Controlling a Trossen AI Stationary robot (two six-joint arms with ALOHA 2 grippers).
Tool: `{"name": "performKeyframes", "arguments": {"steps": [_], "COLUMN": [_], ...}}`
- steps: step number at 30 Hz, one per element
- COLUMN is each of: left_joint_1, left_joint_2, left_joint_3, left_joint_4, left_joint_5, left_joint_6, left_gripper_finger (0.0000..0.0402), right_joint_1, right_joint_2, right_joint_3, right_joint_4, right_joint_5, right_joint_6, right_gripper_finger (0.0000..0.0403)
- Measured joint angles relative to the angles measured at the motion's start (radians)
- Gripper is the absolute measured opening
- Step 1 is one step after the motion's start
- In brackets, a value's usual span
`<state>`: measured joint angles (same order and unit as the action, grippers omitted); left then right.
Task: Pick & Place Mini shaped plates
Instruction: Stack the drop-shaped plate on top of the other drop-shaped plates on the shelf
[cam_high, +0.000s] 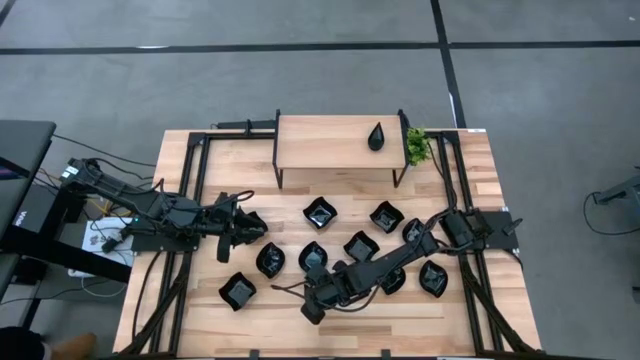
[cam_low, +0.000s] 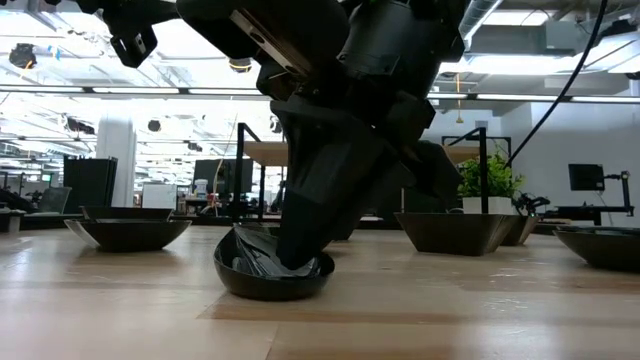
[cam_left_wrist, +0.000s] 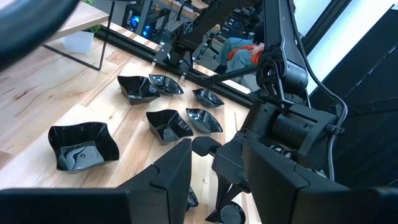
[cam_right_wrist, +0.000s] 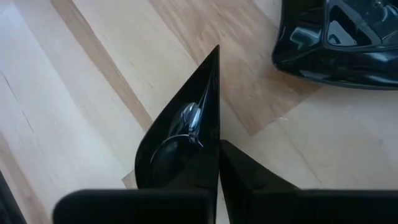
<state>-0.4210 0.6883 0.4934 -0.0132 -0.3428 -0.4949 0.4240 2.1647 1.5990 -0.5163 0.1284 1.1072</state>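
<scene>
Teardrop plate (cam_right_wrist: 180, 146) sits on the table's front middle, and your right gripper (cam_high: 313, 297) has its fingers pinched on the rim. Lift straight up, slowly, keeping clear of the neighbouring plate (cam_right_wrist: 336, 40). Left gripper (cam_high: 243, 225) waits spread, holding nothing.

The right gripper (cam_low: 300, 250) sits down inside a teardrop plate (cam_low: 272, 278) in the low view, and its dark bulk hides most of that dish's inside. The right wrist view cuts the same plate (cam_right_wrist: 180, 146) off behind the fingers (cam_right_wrist: 249, 180), but they can be seen to pinch its rim. From above, that plate is buried under the right arm. A neighbouring wavy plate (cam_right_wrist: 339, 43) runs off the right wrist picture's edge. In the left wrist view, the left gripper's fingers (cam_left_wrist: 168, 180) fill the foreground and mask the table beneath. A person behind the table is mostly covered by the right arm.
</scene>
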Motion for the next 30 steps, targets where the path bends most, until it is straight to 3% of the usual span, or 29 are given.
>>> {"name": "performKeyframes", "arguments": {"steps": [17, 21, 30], "left_joint_1": [0.0, 0.0, 0.0], "left_joint_2": [0.0, 0.0, 0.0], "left_joint_3": [0.0, 0.0, 0.0], "left_joint_4": [0.0, 0.0, 0.0], "left_joint_5": [0.0, 0.0, 0.0], "left_joint_6": [0.0, 0.0, 0.0], "left_gripper_finger": [0.0145, 0.0145, 0.0145], "right_joint_1": [-0.007, -0.014, -0.03], "right_joint_2": [-0.006, -0.015, -0.136], "right_joint_3": [0.024, 0.025, 0.024], "right_joint_4": [-0.004, 0.0, -0.001], "right_joint_5": [-0.033, -0.094, -0.132], "right_joint_6": [-0.018, -0.018, -0.082], "right_gripper_finger": [0.0001, 0.0001, 0.0]}}
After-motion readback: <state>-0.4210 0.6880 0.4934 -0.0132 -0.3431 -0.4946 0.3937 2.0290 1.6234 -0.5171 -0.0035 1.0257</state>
